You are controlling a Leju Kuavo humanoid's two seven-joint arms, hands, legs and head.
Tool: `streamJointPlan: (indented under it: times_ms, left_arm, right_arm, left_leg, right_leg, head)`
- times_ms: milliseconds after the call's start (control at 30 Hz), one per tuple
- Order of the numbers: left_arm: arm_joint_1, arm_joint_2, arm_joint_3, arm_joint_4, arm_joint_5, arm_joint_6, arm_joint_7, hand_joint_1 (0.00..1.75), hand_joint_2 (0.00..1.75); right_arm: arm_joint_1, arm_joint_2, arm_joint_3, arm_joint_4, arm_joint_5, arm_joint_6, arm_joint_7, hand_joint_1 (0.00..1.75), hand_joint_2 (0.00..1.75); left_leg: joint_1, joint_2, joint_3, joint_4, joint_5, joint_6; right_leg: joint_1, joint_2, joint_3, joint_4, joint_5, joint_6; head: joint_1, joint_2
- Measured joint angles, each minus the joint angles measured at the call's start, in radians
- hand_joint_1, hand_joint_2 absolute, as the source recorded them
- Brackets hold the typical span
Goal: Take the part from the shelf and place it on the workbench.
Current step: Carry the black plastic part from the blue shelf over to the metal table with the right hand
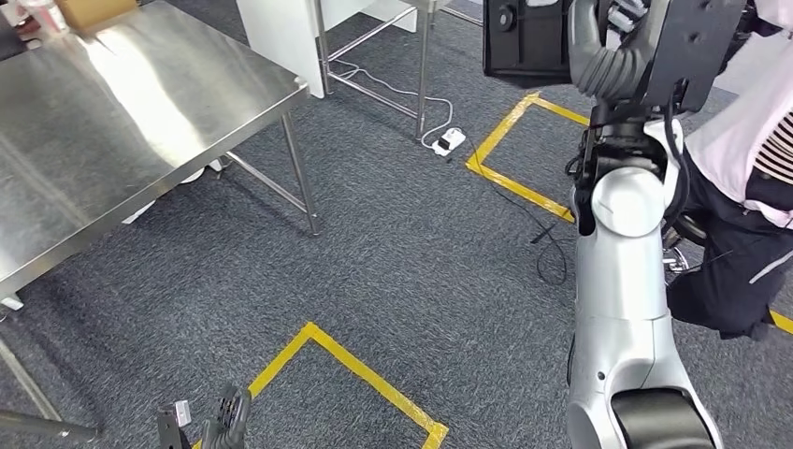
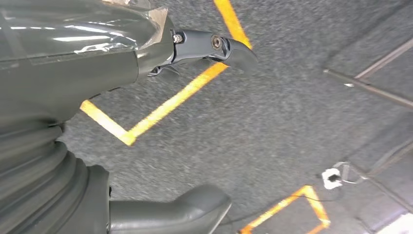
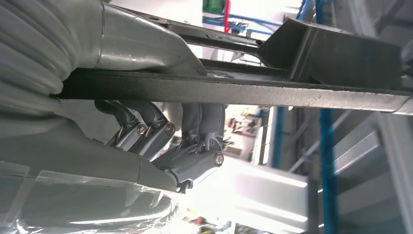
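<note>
Nearest, at the lower edge of the head view, the left hand hangs low over the grey carpet, beside a corner of yellow floor tape; in the left wrist view its fingers and thumb are spread apart and hold nothing. The right arm rises on the right. Its right hand grasps the black part, a flat-edged frame piece, fingers curled under its edge with the thumb on top, holding it high in the air. The steel table stands to the left, well apart from the part. A person sits just beside the raised arm. Farther off, a white power strip lies on the carpet.
</note>
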Motion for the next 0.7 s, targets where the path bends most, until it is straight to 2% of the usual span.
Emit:
streamJointPlan:
  times_ms: [33, 67, 100, 133, 167, 200, 233, 267, 333, 367, 400, 467, 533, 567, 600, 633, 700]
  left_arm:
    - [-0.004, -0.002, -0.003, -0.002, 0.0, 0.0, 0.002, 0.0, 1.75]
    - [-0.006, -0.003, -0.005, -0.003, 0.001, 0.0, 0.004, 0.0, 1.75]
    - [-0.007, -0.004, -0.007, -0.004, 0.002, 0.0, 0.006, 0.0, 1.75]
    - [-0.008, -0.005, -0.009, -0.006, 0.002, 0.001, 0.008, 0.0, 1.75]
    - [-0.009, -0.005, -0.013, -0.007, -0.001, 0.007, 0.007, 0.0, 1.75]
    - [-0.011, -0.006, -0.018, -0.009, -0.008, 0.016, 0.004, 0.0, 1.75]
    - [-0.013, -0.005, -0.025, -0.011, -0.017, 0.027, -0.001, 0.0, 1.75]
    - [-0.014, -0.005, -0.033, -0.013, -0.028, 0.04, -0.007, 0.0, 1.75]
    - [-0.016, -0.002, -0.047, -0.017, -0.044, 0.055, -0.018, 0.0, 1.75]
    - [-0.016, 0.0, -0.053, -0.019, -0.048, 0.059, -0.021, 0.0, 1.75]
    - [-0.017, 0.001, -0.058, -0.021, -0.05, 0.062, -0.023, 0.0, 1.75]
    - [-0.023, 0.003, -0.067, -0.027, -0.05, 0.062, -0.026, 0.0, 1.75]
    - [-0.026, 0.004, -0.072, -0.033, -0.046, 0.055, -0.029, 0.0, 1.75]
    - [-0.025, 0.005, -0.073, -0.034, -0.043, 0.051, -0.03, 0.0, 1.75]
    - [-0.025, 0.005, -0.073, -0.035, -0.04, 0.047, -0.03, 0.0, 1.75]
    - [-0.024, 0.006, -0.073, -0.037, -0.038, 0.044, -0.03, 0.0, 1.75]
    - [-0.025, 0.008, -0.073, -0.041, -0.037, 0.041, -0.031, 0.0, 1.75]
  right_arm:
    - [-0.021, 0.0, 0.002, 0.011, 0.013, 0.008, 0.016, 1.75, 1.75]
    - [-0.041, 0.001, 0.005, 0.02, 0.026, 0.018, 0.031, 1.75, 1.75]
    - [-0.061, 0.003, 0.009, 0.029, 0.04, 0.03, 0.045, 1.75, 1.75]
    - [-0.081, 0.005, 0.014, 0.035, 0.051, 0.04, 0.054, 1.75, 1.75]
    - [-0.1, 0.007, 0.019, 0.04, 0.063, 0.051, 0.059, 1.75, 1.75]
    - [-0.116, 0.009, 0.025, 0.044, 0.075, 0.062, 0.059, 1.75, 1.75]
    - [-0.127, 0.011, 0.032, 0.047, 0.087, 0.072, 0.054, 1.75, 1.75]
    - [-0.133, 0.014, 0.041, 0.05, 0.098, 0.082, 0.048, 1.75, 1.75]
    - [-0.134, 0.022, 0.059, 0.056, 0.115, 0.094, 0.035, 1.75, 1.75]
    - [-0.133, 0.028, 0.067, 0.059, 0.121, 0.097, 0.031, 1.75, 1.75]
    - [-0.134, 0.034, 0.073, 0.062, 0.124, 0.099, 0.027, 1.75, 1.75]
    - [-0.135, 0.042, 0.081, 0.066, 0.127, 0.101, 0.02, 1.75, 1.75]
    - [-0.134, 0.048, 0.084, 0.072, 0.127, 0.103, 0.013, 1.75, 1.75]
    - [-0.132, 0.052, 0.085, 0.076, 0.127, 0.104, 0.011, 1.75, 1.75]
    - [-0.131, 0.055, 0.087, 0.08, 0.128, 0.104, 0.009, 1.75, 1.75]
    - [-0.13, 0.057, 0.088, 0.084, 0.129, 0.104, 0.009, 1.75, 1.75]
    - [-0.13, 0.06, 0.088, 0.09, 0.129, 0.104, 0.008, 1.75, 1.75]
  left_leg:
    - [0.001, -0.016, 0.0, 0.0, 0.0, 0.0]
    - [0.002, -0.031, 0.0, 0.001, 0.0, 0.0]
    - [0.004, -0.046, 0.001, 0.002, 0.0, -0.001]
    - [0.006, -0.061, 0.001, 0.004, -0.001, -0.003]
    - [0.008, -0.076, 0.0, 0.007, -0.002, -0.007]
    - [0.009, -0.089, -0.004, 0.012, -0.005, -0.013]
    - [0.01, -0.101, -0.009, 0.015, -0.006, -0.02]
    - [0.012, -0.112, -0.014, 0.016, -0.006, -0.027]
    - [0.016, -0.129, -0.02, 0.012, -0.001, -0.043]
    - [0.015, -0.115, -0.023, 0.015, -0.004, -0.049]
    - [0.013, -0.09, -0.033, 0.032, -0.015, -0.054]
    - [0.01, -0.024, -0.082, 0.128, -0.065, -0.06]
    - [0.013, 0.001, -0.151, 0.257, -0.112, -0.064]
    - [0.013, 0.005, -0.171, 0.29, -0.116, -0.065]
    - [0.014, 0.009, -0.171, 0.282, -0.1, -0.066]
    - [0.014, 0.016, -0.15, 0.236, -0.069, -0.064]
    - [0.009, 0.054, -0.076, 0.095, -0.006, -0.059]
  right_leg:
    - [-0.002, 0.008, -0.031, 0.058, -0.015, 0.002]
    - [-0.004, 0.01, -0.048, 0.082, -0.015, 0.008]
    - [-0.007, 0.012, -0.046, 0.064, 0.002, 0.018]
    - [-0.012, 0.017, -0.026, 0.009, 0.032, 0.029]
    - [-0.018, 0.035, 0.004, -0.068, 0.068, 0.04]
    - [-0.023, 0.058, 0.034, -0.138, 0.096, 0.046]
    - [-0.026, 0.076, 0.055, -0.185, 0.113, 0.047]
    - [-0.025, 0.088, 0.066, -0.209, 0.119, 0.043]
    - [-0.022, 0.072, 0.071, -0.213, 0.119, 0.027]
    - [-0.023, 0.061, 0.073, -0.217, 0.121, 0.02]
    - [-0.025, 0.05, 0.076, -0.221, 0.122, 0.01]
    - [-0.024, 0.025, 0.079, -0.225, 0.123, -0.004]
    - [-0.018, -0.001, 0.081, -0.225, 0.12, -0.011]
    - [-0.016, -0.014, 0.082, -0.225, 0.118, -0.013]
    - [-0.016, -0.026, 0.083, -0.225, 0.116, -0.015]
    - [-0.015, -0.038, 0.086, -0.225, 0.114, -0.015]
    - [-0.01, -0.058, 0.093, -0.225, 0.107, -0.011]
  head:
    - [0.003, 0.0]
    - [0.004, 0.0]
    - [0.006, 0.0]
    - [0.006, 0.0]
    - [0.007, 0.0]
    - [0.008, 0.0]
    - [0.009, 0.0]
    - [0.009, 0.0]
    - [0.009, 0.0]
    - [0.008, 0.0]
    - [0.005, 0.0]
    - [-0.003, 0.0]
    - [-0.006, 0.0]
    - [-0.006, 0.0]
    - [-0.007, 0.0]
    - [-0.007, 0.0]
    - [-0.008, 0.0]
